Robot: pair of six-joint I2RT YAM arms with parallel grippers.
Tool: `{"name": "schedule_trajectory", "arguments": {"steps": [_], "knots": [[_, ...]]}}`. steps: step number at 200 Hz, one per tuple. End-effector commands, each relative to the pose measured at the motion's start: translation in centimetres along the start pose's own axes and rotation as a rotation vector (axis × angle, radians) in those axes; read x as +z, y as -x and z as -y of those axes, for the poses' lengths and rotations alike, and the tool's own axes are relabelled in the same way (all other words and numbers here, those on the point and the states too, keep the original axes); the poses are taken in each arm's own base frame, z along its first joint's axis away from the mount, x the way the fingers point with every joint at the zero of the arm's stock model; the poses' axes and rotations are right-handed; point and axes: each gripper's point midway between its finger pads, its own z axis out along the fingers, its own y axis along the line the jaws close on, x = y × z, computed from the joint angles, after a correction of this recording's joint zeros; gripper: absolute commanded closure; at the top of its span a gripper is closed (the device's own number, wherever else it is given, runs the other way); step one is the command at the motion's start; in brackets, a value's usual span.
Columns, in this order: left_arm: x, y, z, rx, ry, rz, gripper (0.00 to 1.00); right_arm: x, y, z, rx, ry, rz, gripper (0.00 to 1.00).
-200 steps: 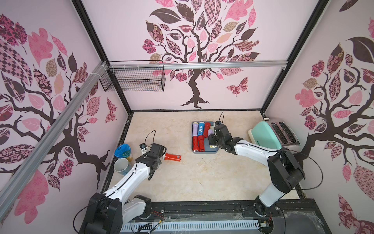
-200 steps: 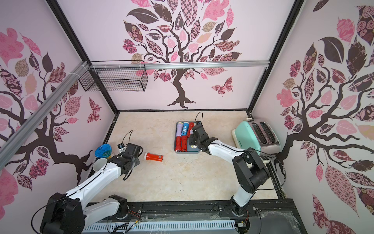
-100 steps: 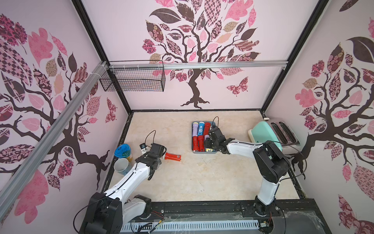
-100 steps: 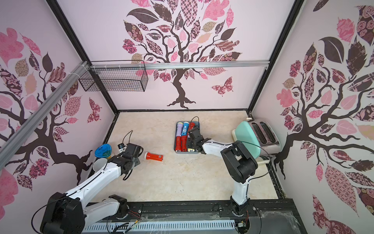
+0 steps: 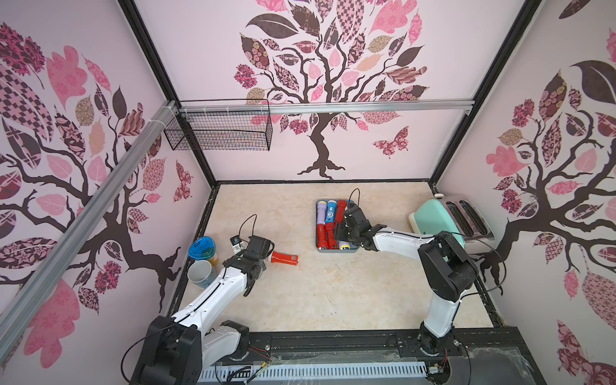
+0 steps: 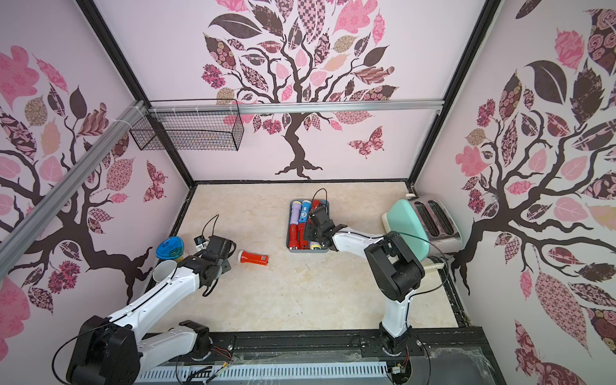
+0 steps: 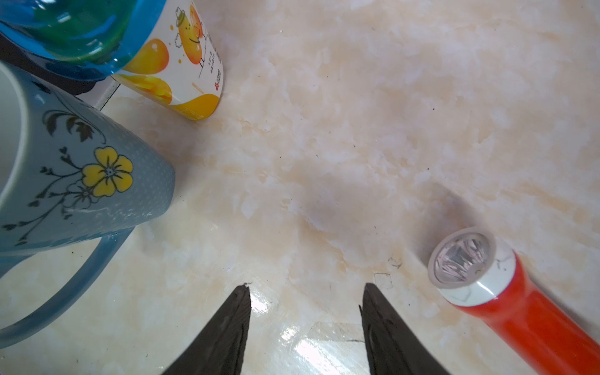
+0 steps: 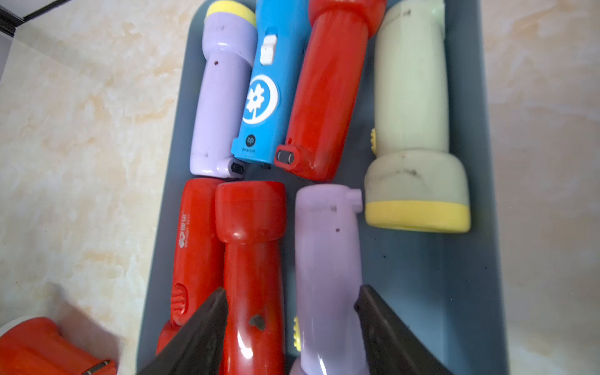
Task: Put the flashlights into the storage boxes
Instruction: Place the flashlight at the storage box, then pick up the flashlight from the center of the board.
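We see a beige marble-patterned table boxed in by pale pink walls with tree decals. A black wire basket hangs at 11 o'clock and a mint toaster stands at 3 o'clock. A blue mug and a blue-lidded cup sit at 9 o'clock.

The grey-blue tray lies just past centre toward 1 o'clock, with seven flashlights in it. The right gripper hangs over the tray's near half, jaws parted and clamping nothing. The lilac flashlight lies between them, and one fingertip overlaps a red flashlight beside it.

The loose red flashlight lies on the table just at 3 o'clock of the left gripper. Its jaws stand partly apart over the table, holding nothing.

Against a second ago, the right wrist sits slightly further toward 9 o'clock over the tray, and its elbow is drawn in from the toaster. The left arm and the loose red flashlight are unmoved.
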Motion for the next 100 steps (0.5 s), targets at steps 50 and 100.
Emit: {"name": "schedule_trajectory", "arguments": {"steps": [50,100], "knots": [[0.5,-0.1,-1.3,-0.032,0.056,0.027,0.4,-3.1,1.6,-7.9,-0.111,0.225,0.023,0.25],[2.0,-0.9,-0.8,-0.235,-0.044,-0.248,0.39,-4.9,-6.0,-12.3,-0.317,0.422,-0.052,0.24]]}}
